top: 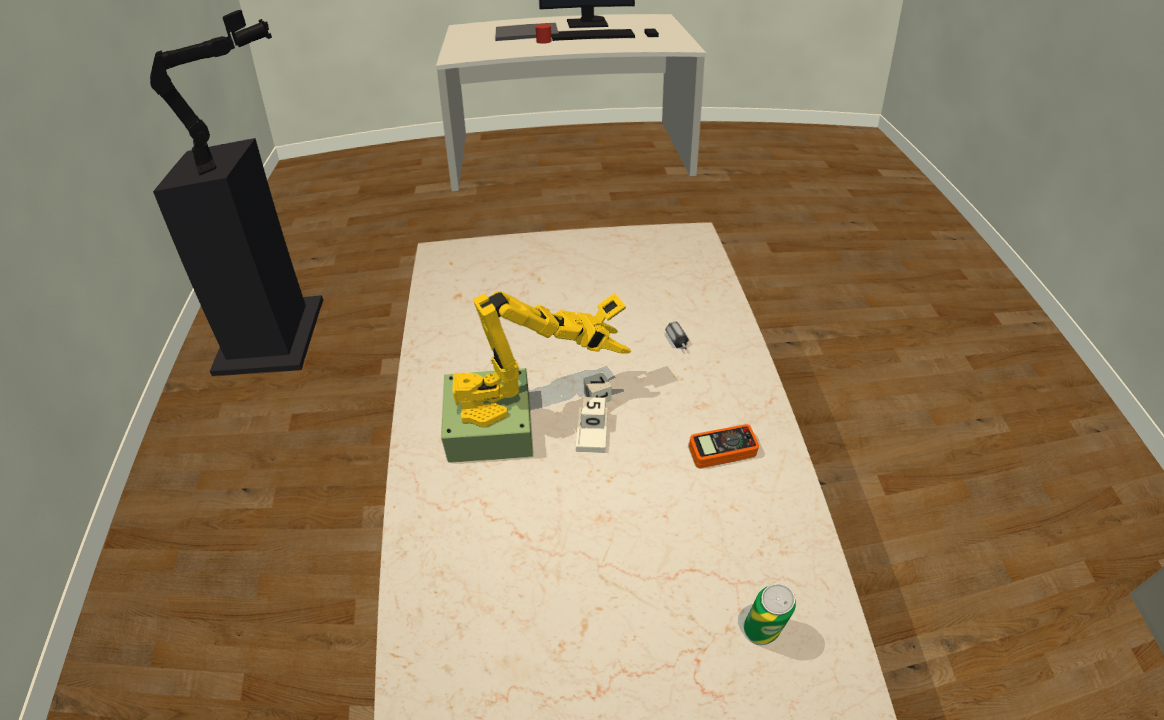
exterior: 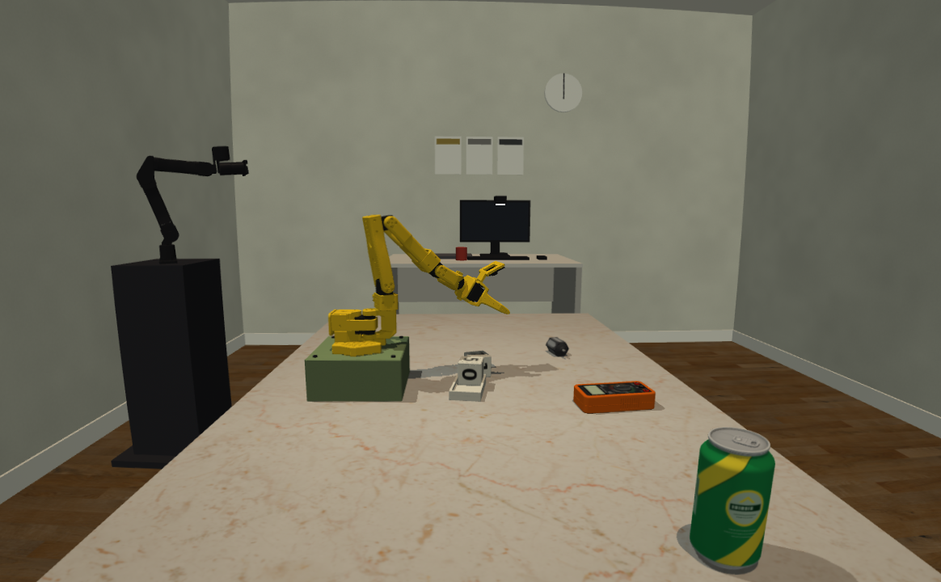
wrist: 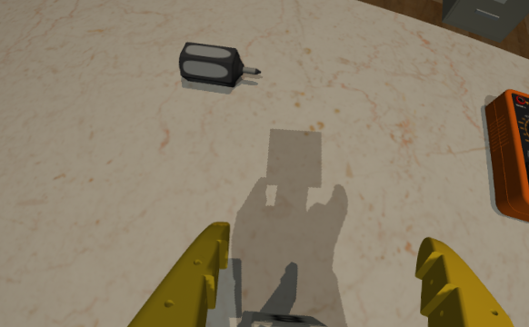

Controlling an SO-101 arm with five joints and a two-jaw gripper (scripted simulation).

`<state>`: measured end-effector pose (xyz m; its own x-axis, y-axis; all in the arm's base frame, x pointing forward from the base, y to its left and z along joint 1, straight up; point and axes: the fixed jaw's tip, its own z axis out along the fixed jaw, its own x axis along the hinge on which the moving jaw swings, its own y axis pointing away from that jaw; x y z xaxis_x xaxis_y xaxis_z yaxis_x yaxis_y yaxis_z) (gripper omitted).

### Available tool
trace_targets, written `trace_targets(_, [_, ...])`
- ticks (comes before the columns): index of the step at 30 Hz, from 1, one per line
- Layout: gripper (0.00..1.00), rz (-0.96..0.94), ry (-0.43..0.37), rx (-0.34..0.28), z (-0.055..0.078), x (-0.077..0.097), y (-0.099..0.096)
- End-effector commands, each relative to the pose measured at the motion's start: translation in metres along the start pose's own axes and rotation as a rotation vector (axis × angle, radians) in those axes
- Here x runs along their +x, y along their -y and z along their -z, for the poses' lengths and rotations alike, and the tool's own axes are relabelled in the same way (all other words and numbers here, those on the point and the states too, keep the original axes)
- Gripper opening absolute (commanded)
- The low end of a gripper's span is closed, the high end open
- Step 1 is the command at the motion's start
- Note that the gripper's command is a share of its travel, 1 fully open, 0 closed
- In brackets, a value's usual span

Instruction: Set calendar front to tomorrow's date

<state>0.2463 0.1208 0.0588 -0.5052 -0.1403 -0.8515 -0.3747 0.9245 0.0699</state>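
Note:
My gripper (top: 621, 341) (exterior: 504, 309) (wrist: 325, 232) is open and empty, high above the table, beyond the calendar and tilted down. The white calendar tray (top: 592, 438) (exterior: 466, 394) stands beside the green base. One white cube (top: 592, 410) (exterior: 470, 372) sits in it, with a 5 on top and a 0 toward the top and exterior views. The other cube (top: 597, 386) (exterior: 487, 364) (wrist: 287, 320) is behind it, shows a 1 on top, looks turned and lies in shadow. Whether it sits flat is unclear. The front facing the robot is hidden.
A dark pointed tool (top: 675, 334) (exterior: 557, 346) (wrist: 207, 64) lies beyond the gripper. An orange multimeter (top: 724, 445) (exterior: 614, 398) (wrist: 507, 159) lies to the calendar's right. A green can (top: 769, 614) (exterior: 732, 499) stands near the top and exterior views.

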Motion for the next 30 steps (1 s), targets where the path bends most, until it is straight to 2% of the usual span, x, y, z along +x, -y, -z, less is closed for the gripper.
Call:
trace_targets(1, [0.35, -0.014, -0.204, 0.016, 0.011, -0.010, -0.003])
trace_targets(15, [0.35, -0.020, -0.291, 0.023, 0.017, -0.011, -0.003])
trace_targets(27, [0.35, -0.018, -0.376, 0.033, 0.012, 0.009, -0.001])
trace_targets(30, [0.35, -0.018, -0.431, 0.039, 0.011, 0.016, 0.000])
